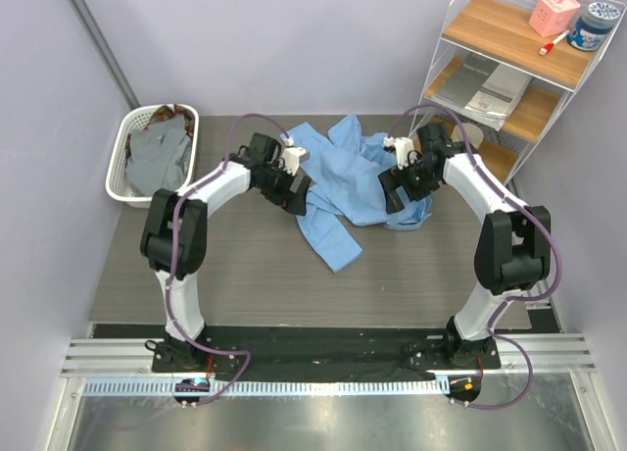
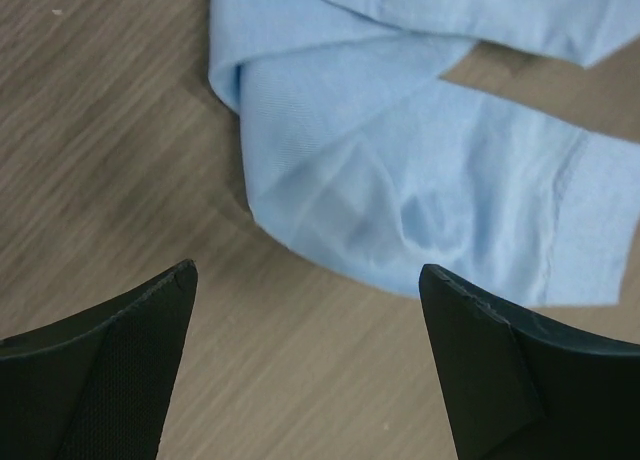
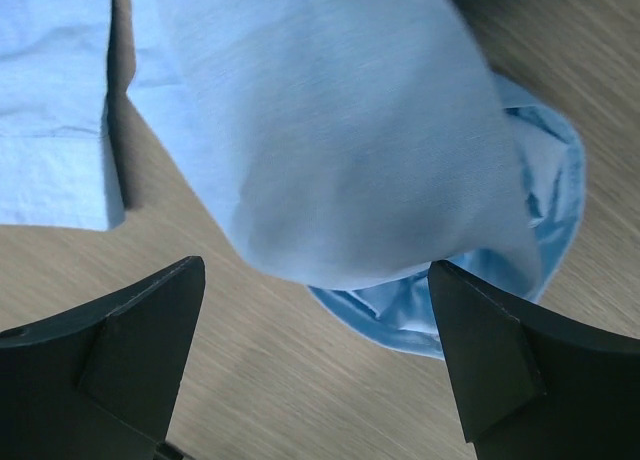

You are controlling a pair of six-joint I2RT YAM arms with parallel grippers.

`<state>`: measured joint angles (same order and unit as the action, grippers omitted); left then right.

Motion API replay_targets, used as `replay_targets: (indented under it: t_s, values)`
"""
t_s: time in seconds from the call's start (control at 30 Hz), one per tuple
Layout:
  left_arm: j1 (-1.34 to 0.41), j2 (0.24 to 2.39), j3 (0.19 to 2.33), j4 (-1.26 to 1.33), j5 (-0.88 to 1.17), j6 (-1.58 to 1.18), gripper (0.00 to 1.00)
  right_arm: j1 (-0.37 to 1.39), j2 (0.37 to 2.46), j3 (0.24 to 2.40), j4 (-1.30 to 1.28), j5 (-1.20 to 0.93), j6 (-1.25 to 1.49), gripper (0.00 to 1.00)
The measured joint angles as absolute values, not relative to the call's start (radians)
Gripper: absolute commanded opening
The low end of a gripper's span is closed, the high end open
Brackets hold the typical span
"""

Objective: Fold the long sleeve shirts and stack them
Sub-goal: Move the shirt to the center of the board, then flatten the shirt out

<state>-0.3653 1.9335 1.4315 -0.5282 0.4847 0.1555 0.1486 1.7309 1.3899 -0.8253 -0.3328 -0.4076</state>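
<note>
Between left gripper (image 1: 297,198) at nine o'clock and right gripper (image 1: 392,198) at three, both spread empty, lies the light blue shirt (image 1: 353,172).

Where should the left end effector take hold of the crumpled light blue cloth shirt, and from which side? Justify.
Pinch the rounded folded edge of the light blue cloth shirt nearest the left end effector, coming down from above. That edge lies flat with bare grey wood-grain table around it, between the open fingers, so it likely lifts cleanly.
</note>
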Motion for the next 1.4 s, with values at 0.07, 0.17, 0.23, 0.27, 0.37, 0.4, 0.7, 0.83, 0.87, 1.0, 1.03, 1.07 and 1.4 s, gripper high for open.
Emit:
replay_targets:
  t_s: [0.07,0.17,0.23,0.27,0.37,0.4,0.7,0.83,0.87,1.0,1.03,1.07,1.4]
  values:
    - [-0.377,1.986,1.464,-0.508,0.467,0.133,0.86,0.147,1.739,1.404,-0.819,-0.319,-0.401,0.97]
    - [-0.391,2.041,1.505,-0.489,0.448,0.104,0.67,0.144,1.740,1.444,-0.814,-0.317,-0.389,0.97]
    - [-0.398,2.065,1.526,-0.479,0.430,0.084,0.41,0.144,1.740,1.475,-0.805,-0.320,-0.384,0.97]
    - [-0.401,2.077,1.534,-0.476,0.424,0.075,0.33,0.144,1.740,1.486,-0.800,-0.323,-0.382,0.97]
    - [-0.406,2.111,1.580,-0.504,0.418,0.072,0.06,0.144,1.740,1.502,-0.785,-0.336,-0.376,0.97]
    - [-0.405,2.115,1.592,-0.518,0.422,0.078,0.03,0.145,1.743,1.507,-0.785,-0.339,-0.371,0.97]
    - [-0.315,1.955,1.473,-0.639,0.466,0.144,0.00,0.222,1.995,1.803,-0.738,-0.371,-0.315,0.94]
    - [-0.265,1.864,1.427,-0.672,0.461,0.173,0.00,0.268,2.119,1.932,-0.729,-0.390,-0.297,0.93]
    - [-0.261,1.853,1.420,-0.672,0.458,0.175,0.00,0.279,2.145,1.959,-0.732,-0.395,-0.295,0.92]
    - [-0.267,1.848,1.409,-0.678,0.448,0.177,0.00,0.306,2.228,2.035,-0.760,-0.434,-0.284,0.82]
    - [-0.267,1.848,1.405,-0.680,0.445,0.177,0.00,0.312,2.239,2.039,-0.771,-0.453,-0.280,0.82]
    - [-0.268,1.848,1.403,-0.680,0.444,0.177,0.00,0.315,2.240,2.036,-0.782,-0.466,-0.277,0.81]
    - [-0.261,1.850,1.398,-0.682,0.437,0.176,0.00,0.313,2.114,1.871,-0.843,-0.640,-0.236,0.43]
